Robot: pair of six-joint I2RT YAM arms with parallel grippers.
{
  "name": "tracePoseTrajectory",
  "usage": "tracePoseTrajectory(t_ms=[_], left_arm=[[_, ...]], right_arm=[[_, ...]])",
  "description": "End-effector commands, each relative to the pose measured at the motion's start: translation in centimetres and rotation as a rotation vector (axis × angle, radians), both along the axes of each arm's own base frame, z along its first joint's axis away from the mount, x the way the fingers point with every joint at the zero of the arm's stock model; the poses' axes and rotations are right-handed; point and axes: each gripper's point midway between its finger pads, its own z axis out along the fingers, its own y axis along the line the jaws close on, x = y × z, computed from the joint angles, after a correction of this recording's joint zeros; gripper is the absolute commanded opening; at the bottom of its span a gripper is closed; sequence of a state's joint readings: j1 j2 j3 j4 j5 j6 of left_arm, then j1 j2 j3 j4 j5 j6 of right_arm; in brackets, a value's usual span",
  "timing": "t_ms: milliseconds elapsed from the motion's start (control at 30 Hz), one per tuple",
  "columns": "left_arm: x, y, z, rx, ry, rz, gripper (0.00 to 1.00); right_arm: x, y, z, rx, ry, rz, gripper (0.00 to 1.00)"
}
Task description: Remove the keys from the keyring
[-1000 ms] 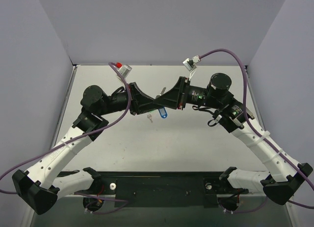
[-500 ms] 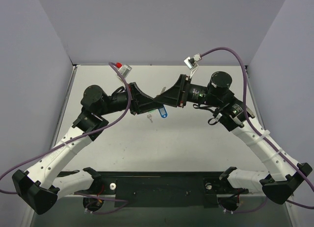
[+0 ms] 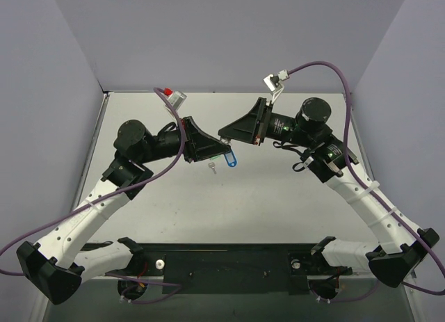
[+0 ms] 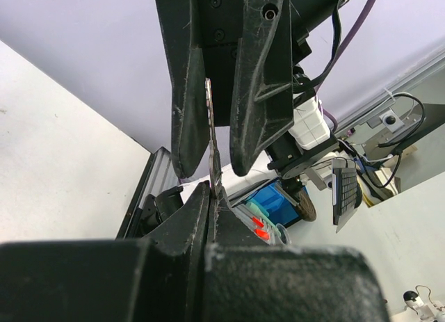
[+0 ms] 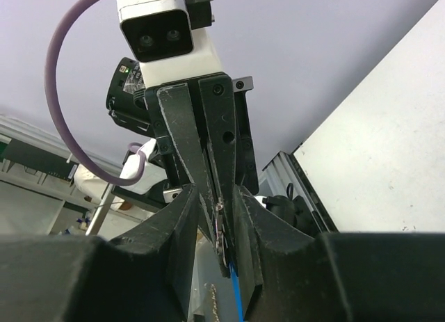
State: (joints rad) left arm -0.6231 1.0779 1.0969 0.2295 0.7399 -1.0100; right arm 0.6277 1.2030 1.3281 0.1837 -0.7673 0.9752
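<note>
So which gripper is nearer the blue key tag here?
Left. The blue key tag juts from the fingertips of the left gripper. The right gripper sits just beyond it, toward the back wall, not touching the tag.

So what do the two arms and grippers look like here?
Left arm and right arm: white lower links, black joints and bases. Left gripper and right gripper are black, wedge-shaped, two-fingered. A purple cable runs along each arm to a pale wrist camera.
</note>
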Motion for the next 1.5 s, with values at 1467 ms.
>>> tracePoseTrajectory(t_ms=[1467], left_arm=[[1.1, 1.5, 4.6, -0.189, 0.108, 0.086, 0.0]], right_arm=[[-0.1, -2.3, 1.5, 0.153, -0.103, -0.118, 0.0]])
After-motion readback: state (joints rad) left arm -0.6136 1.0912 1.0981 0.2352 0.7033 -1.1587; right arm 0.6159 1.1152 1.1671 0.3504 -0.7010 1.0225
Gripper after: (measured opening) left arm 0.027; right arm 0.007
